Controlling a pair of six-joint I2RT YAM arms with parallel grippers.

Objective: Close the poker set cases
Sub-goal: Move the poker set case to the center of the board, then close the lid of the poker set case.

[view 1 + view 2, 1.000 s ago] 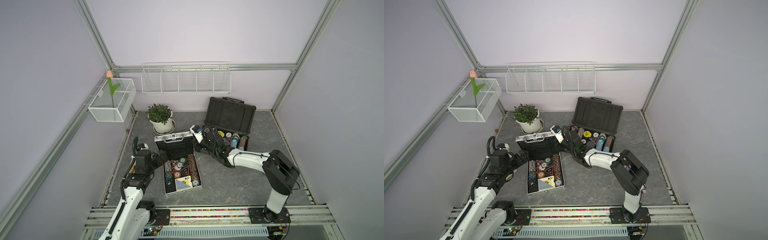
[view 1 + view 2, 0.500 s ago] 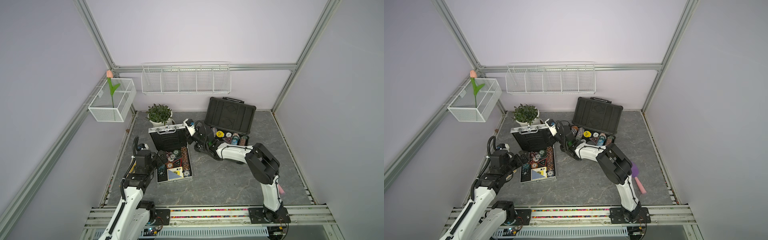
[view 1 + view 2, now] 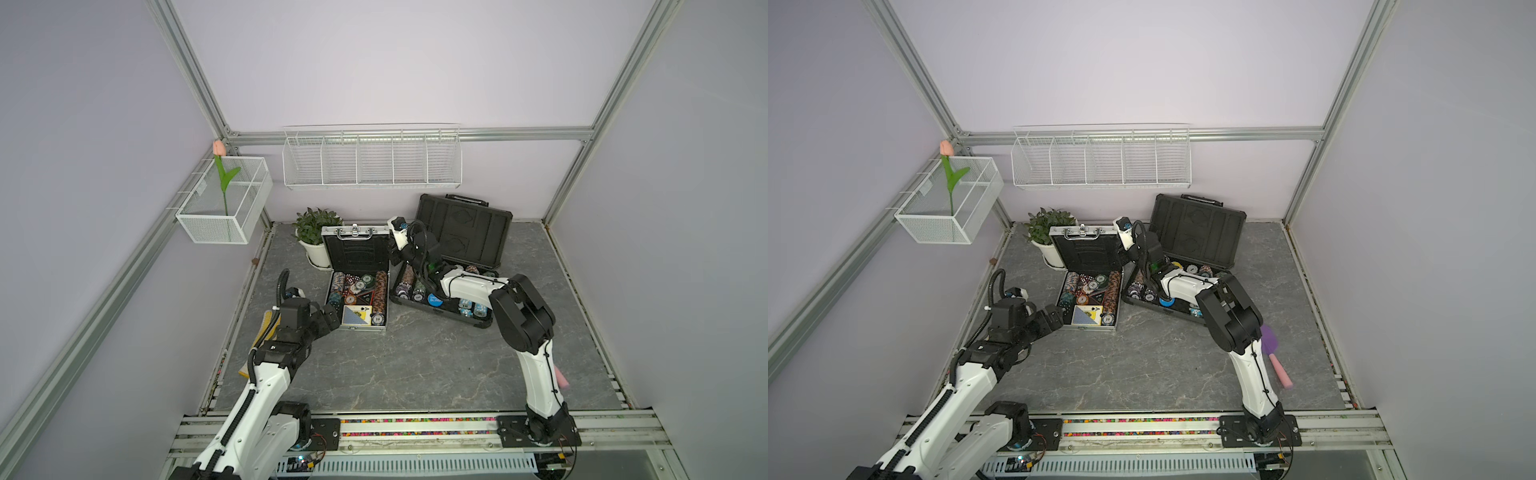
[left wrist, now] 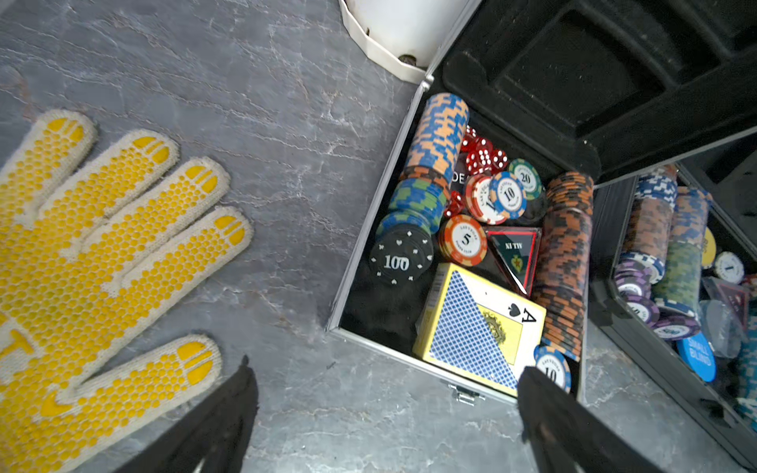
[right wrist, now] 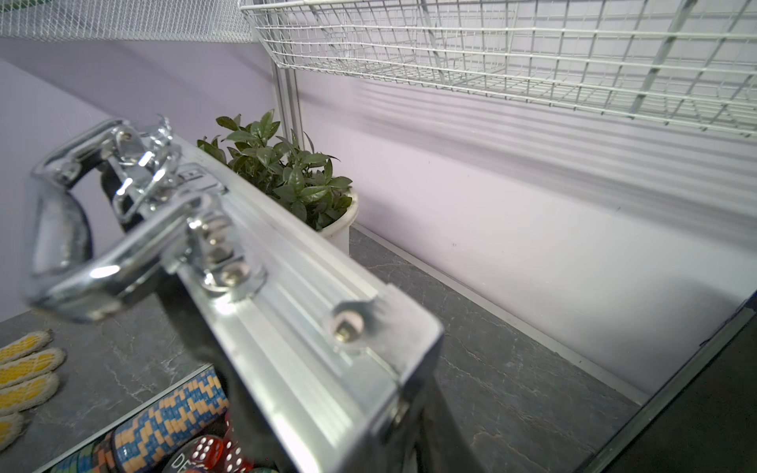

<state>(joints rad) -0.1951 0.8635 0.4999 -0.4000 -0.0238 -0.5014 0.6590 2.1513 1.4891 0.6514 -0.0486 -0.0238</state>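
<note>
We are shifting the silver case by its open lid [image 3: 356,254], along with its tray of chips [image 3: 360,300]. The right gripper [image 3: 392,249] pinches the lid's side edge near the top corner, jaws nearly together on it; the lid stands about upright, tray below and forward. The left gripper [image 4: 385,413] hovers spread wide just off the tray's near corner, ready to brace. The dark case [image 3: 457,266] behind the right gripper is open too.
</note>
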